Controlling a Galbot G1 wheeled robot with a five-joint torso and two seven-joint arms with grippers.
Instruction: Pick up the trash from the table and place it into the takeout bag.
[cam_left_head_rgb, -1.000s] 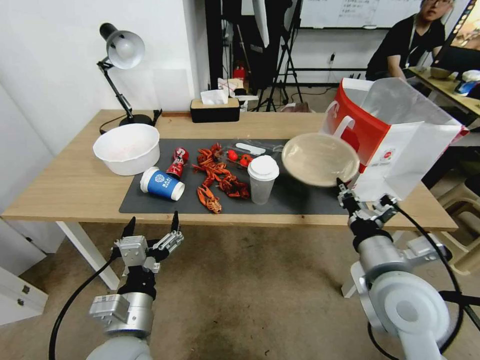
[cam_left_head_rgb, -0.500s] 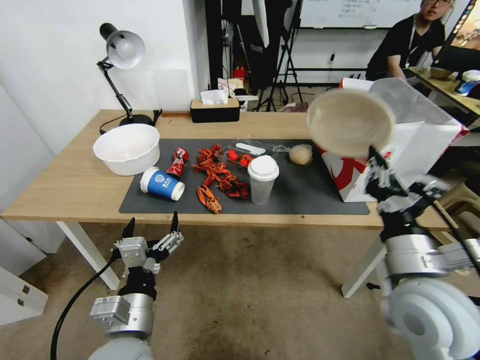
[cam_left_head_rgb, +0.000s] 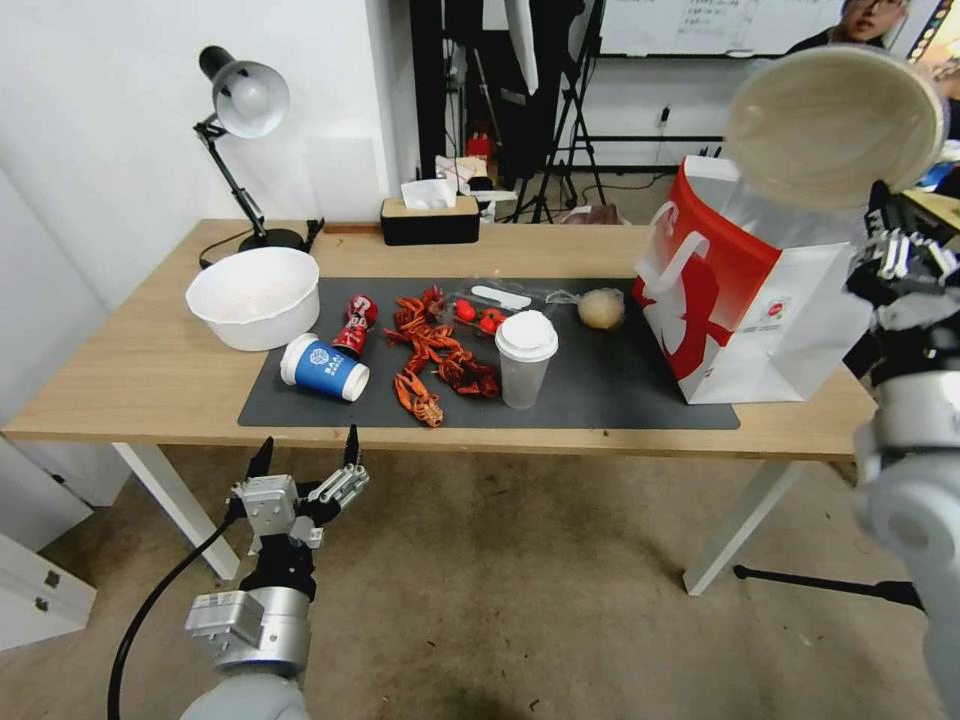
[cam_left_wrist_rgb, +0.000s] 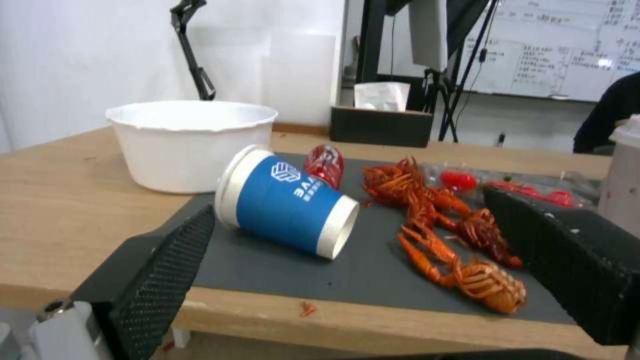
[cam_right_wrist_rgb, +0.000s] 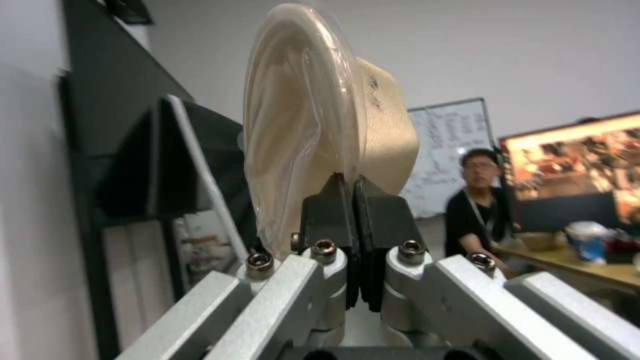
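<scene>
Currently the right gripper (cam_left_head_rgb: 885, 215) is clamped on the rim of the beige lidded bowl (cam_left_head_rgb: 835, 125), holding it tilted on edge in the air above the open mouth of the red-and-white stiff paper takeout bag (cam_left_head_rgb: 745, 290). The bag stands upright at the right end of the light-wood table (cam_left_head_rgb: 140, 370), partly on the right edge of the dark grey mat (cam_left_head_rgb: 600, 385).

Step in hand, as I judge it: carrying the bowl to the bag. The next move calls for lowering the bowl into the opening before letting go; the bowl looks about as wide as the mouth, so keeping it edge-on seems wise, and a snag on the rim could tip the bag.

Left on the mat: clear cup with white lid (cam_left_head_rgb: 525, 358) near the middle of the front edge, beige ball in clear plastic just beside the bag, blue paper cup (cam_left_head_rgb: 322, 368) on its side at the left end, crushed red can (cam_left_head_rgb: 355, 325) just behind it.

The left gripper (cam_left_head_rgb: 305, 455) hovers in front of the table's front edge, fingers apart, idle.

Right wrist view: pads (cam_right_wrist_rgb: 330, 210) pinched tight on the bowl's (cam_right_wrist_rgb: 313, 115) rim, clear lid facing one side. Left wrist view: the blue cup's (cam_left_wrist_rgb: 287, 200) mouth facing the left edge, the can (cam_left_wrist_rgb: 325, 164) close behind it.
</scene>
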